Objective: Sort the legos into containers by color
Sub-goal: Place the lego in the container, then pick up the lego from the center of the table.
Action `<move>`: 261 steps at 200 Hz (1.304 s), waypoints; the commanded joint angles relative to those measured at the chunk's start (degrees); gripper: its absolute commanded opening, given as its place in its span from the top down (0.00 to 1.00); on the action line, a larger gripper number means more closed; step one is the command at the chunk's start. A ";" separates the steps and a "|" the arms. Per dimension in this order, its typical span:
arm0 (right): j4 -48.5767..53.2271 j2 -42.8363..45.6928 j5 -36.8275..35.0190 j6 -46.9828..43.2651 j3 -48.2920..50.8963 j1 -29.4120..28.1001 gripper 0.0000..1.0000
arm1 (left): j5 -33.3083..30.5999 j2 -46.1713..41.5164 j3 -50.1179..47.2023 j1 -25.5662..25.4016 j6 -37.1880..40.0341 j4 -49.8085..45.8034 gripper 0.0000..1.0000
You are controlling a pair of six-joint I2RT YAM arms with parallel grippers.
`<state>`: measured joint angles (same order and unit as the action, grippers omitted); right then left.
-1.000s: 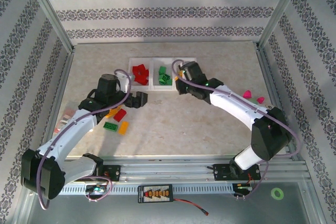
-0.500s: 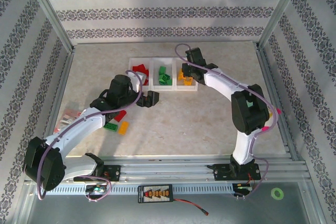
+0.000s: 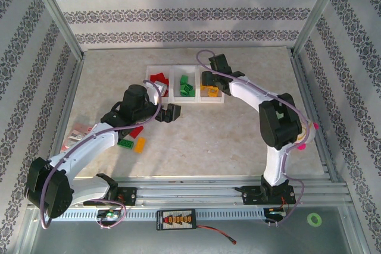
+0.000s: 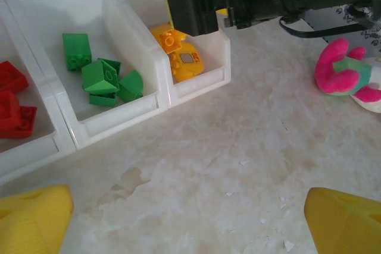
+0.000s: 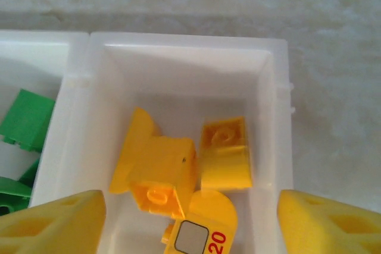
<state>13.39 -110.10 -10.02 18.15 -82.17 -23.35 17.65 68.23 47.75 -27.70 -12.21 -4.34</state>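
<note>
Marbled table (image 3: 226,141), patterned walls (image 3: 178,16). Loose legos (image 3: 132,138) lie left, unsorted. Left gripper (image 3: 171,113) gapes empty just before the bins (image 3: 186,101), free to pick. Right gripper (image 3: 209,81) hangs wide, empty, over the yellow bin (image 5: 184,43), where yellows belong

glossy plastic legos (image 5: 225,159), opaque white containers (image 4: 196,84)

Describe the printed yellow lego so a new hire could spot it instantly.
Start at the row of three white bins on the far side of the table and take the end bin holding yellow legos. Among them, closest to the bin's near wall, lies a round-edged yellow piece; it alone carries a grey square and a red "20".
</note>
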 commanded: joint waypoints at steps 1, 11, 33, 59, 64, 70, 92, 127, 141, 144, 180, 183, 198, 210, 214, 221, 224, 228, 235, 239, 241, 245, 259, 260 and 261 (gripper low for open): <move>-2.50 6.38 3.08 -0.60 3.02 0.02 0.13 | -6.34 -1.75 0.26 -0.37 0.08 -3.52 0.01; -3.73 7.89 3.49 -0.97 4.74 -0.64 0.10 | -8.52 -1.89 0.79 -0.35 0.24 -6.62 0.01; -5.97 11.28 5.65 -4.38 8.50 -2.95 0.05 | -13.30 -2.59 0.81 -0.12 -0.67 -12.47 0.01; -8.47 15.01 7.33 -7.05 12.95 -6.54 0.05 | -18.73 -2.69 0.66 1.70 -5.49 -19.50 0.01; -9.05 15.68 7.94 -7.33 13.79 -7.26 0.05 | -19.31 -2.65 0.52 2.41 -6.24 -20.77 0.01; -9.55 16.53 8.84 -7.60 14.66 -8.12 0.05 | -19.61 -2.50 0.34 3.30 -6.87 -22.09 0.01; -10.22 18.46 11.17 -8.07 16.54 -11.67 0.05 | -19.67 -1.27 0.16 7.10 -8.54 -26.25 0.01; -10.99 18.23 11.50 -8.07 17.09 -16.50 0.05 | -17.94 4.29 2.27 10.77 -7.57 -28.64 0.02; -11.19 17.43 11.60 -7.61 16.70 -17.37 0.05 | -18.52 8.06 4.43 10.91 -7.98 -28.79 0.05; -11.28 17.42 11.60 -7.53 16.69 -17.50 0.05 | -18.53 8.78 4.98 10.96 -8.02 -28.80 0.06; -11.84 17.35 11.54 -6.52 16.43 -18.10 0.05 | -17.26 19.71 11.00 10.94 -3.86 -28.17 0.13; -11.85 17.44 11.52 -6.54 16.43 -18.13 0.05 | -17.47 20.46 11.46 10.97 -3.49 -28.14 0.15; -11.77 17.94 11.12 -6.71 16.84 -18.22 0.05 | -18.74 24.11 13.63 10.92 -1.18 -28.46 0.18; -11.72 18.30 10.82 -6.90 17.23 -18.16 0.05 | -19.21 26.56 15.45 10.94 0.40 -28.63 0.20; -11.67 18.46 10.74 -6.92 17.30 -18.16 0.05 | -19.19 27.28 15.89 10.92 0.96 -28.54 0.20; -11.63 18.67 10.68 -6.98 17.51 -18.22 0.05 | -19.23 28.40 16.67 10.92 1.77 -28.30 0.21; -11.67 18.69 10.69 -6.93 17.63 -18.15 0.05 | -19.26 28.83 16.94 10.92 2.01 -28.15 0.22; -11.54 18.77 10.71 -6.90 17.74 -18.15 0.05 | -19.25 29.41 17.29 10.93 2.44 -27.95 0.23; -11.49 18.84 10.72 -6.82 17.92 -18.13 0.05 | -19.49 30.27 17.93 10.94 3.07 -27.62 0.24; -11.51 18.85 10.72 -6.74 18.00 -18.19 0.05 | -19.62 30.73 18.19 10.96 3.29 -27.42 0.25; -11.49 18.82 10.72 -6.64 18.05 -18.15 0.05 | -19.66 31.04 18.35 10.93 3.39 -27.33 0.26; -11.47 18.83 10.72 -6.52 18.04 -18.16 0.05 | -19.67 31.50 18.60 10.93 3.62 -27.11 0.27; -11.51 18.89 10.93 -6.07 18.22 -18.15 0.05 | -20.01 33.35 19.47 10.99 4.08 -27.11 0.30; -11.48 18.84 11.00 -6.05 18.25 -18.19 0.05 | -20.06 33.49 19.52 10.95 4.10 -27.12 0.30; -11.47 18.81 11.00 -6.04 18.26 -18.16 0.05 | -20.09 33.61 19.55 10.93 4.15 -27.12 0.31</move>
<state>2.92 -92.92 0.95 11.40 -65.01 -41.15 -0.75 99.33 65.04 -17.12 -11.27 -30.87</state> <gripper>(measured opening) 0.950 0.714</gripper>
